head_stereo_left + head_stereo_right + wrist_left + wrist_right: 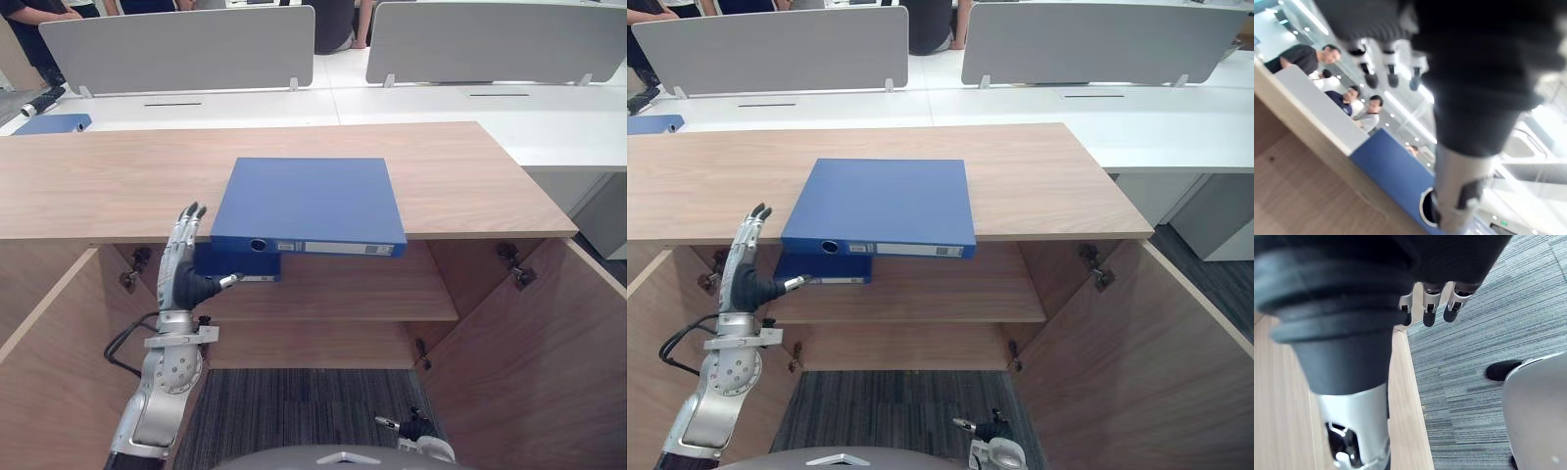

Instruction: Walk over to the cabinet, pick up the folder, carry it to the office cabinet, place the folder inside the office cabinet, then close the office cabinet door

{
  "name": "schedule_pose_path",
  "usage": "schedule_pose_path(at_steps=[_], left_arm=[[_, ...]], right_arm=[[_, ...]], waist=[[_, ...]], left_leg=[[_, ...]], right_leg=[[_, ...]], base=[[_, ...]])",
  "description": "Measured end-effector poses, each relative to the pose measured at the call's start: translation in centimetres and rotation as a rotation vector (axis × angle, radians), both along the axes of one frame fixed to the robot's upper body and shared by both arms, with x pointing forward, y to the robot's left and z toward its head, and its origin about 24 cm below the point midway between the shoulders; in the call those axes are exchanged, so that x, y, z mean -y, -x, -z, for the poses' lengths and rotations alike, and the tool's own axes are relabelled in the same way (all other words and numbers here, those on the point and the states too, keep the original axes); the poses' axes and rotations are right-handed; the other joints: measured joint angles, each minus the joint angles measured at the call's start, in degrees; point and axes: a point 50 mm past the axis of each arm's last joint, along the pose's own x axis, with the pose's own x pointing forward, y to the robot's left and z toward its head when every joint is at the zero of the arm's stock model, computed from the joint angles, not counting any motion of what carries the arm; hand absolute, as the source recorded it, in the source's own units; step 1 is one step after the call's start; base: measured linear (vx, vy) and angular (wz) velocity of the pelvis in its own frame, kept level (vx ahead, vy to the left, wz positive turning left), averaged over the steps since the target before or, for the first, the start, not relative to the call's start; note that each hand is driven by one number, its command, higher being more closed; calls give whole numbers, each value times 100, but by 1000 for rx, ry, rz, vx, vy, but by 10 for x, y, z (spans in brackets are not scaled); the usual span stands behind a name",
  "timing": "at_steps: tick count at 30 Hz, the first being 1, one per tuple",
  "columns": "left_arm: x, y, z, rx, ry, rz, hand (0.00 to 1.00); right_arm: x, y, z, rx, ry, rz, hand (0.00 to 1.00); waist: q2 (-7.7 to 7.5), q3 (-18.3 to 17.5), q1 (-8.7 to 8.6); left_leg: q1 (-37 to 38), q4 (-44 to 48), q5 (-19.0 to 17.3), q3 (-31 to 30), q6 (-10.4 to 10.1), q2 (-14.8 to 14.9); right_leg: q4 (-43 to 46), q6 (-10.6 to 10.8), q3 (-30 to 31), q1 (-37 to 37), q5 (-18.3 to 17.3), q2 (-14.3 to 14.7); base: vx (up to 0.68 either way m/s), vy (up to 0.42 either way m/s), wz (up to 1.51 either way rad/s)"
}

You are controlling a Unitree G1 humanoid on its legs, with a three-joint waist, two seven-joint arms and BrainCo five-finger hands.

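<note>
While left hand [184, 269] hovers spread beside it, folder [306, 201] lies flat; spine crosswise, facing robot.

Both doors hang wide open, the left door [44, 377] and the right door [534, 367], so the cabinet [108, 186] can be entered from the front between them. On top, there is bare wood on either side of the blue folder [309, 201], which juts over the front edge near the middle. Under it, the shelf [372, 289] lies free from the middle to its right end, while a second folder [250, 262] blocks the left end. The left hand [181, 269] is up, fingers straight, just off the front edge beside the top folder's left corner.
</note>
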Motion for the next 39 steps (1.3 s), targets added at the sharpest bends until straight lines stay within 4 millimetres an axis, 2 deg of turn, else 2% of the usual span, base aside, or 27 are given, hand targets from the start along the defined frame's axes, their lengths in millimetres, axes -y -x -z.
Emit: schedule_pose_path(at_steps=[11,19,25,26,31,39], left_arm=[[30,-15,-3,30,-200,109,0],[42,-24,8,-2,-318,127,0],[46,-39,2,28,-401,120,0],[47,-40,1,34,-402,120,100],[49,-45,2,33,-431,117,100],[49,-50,-8,97,-455,84,100]], right_arm=[[3,2,2,-21,6,-4,0],[6,2,1,-25,13,-5,0],[8,8,3,-51,17,-2,0],[8,9,3,-57,16,-1,0],[9,12,5,-79,14,4,0],[10,13,5,-80,14,13,0]], waist=[[-21,-51,-101],[-15,-53,-221],[-25,-48,-303],[-28,-47,-324],[-29,-46,-363],[-33,-43,-417]], left_leg=[[106,-177,44,27,-3,-13],[205,-280,43,139,-4,-11],[200,-290,43,147,-4,-22],[200,-291,43,148,-4,-20],[198,-291,43,149,-4,-18],[195,-292,42,166,-5,-17]], right_leg=[[-148,-12,5,82,29,3],[-184,-10,121,96,33,14],[-211,-3,120,90,44,6],[-214,-3,121,89,44,8],[-223,0,121,89,46,10],[-261,16,129,94,80,8]], base=[[0,0,0],[-13,-14,-5],[-12,-14,-2],[-27,-40,-1],[-29,-36,0],[-36,-33,-1]])
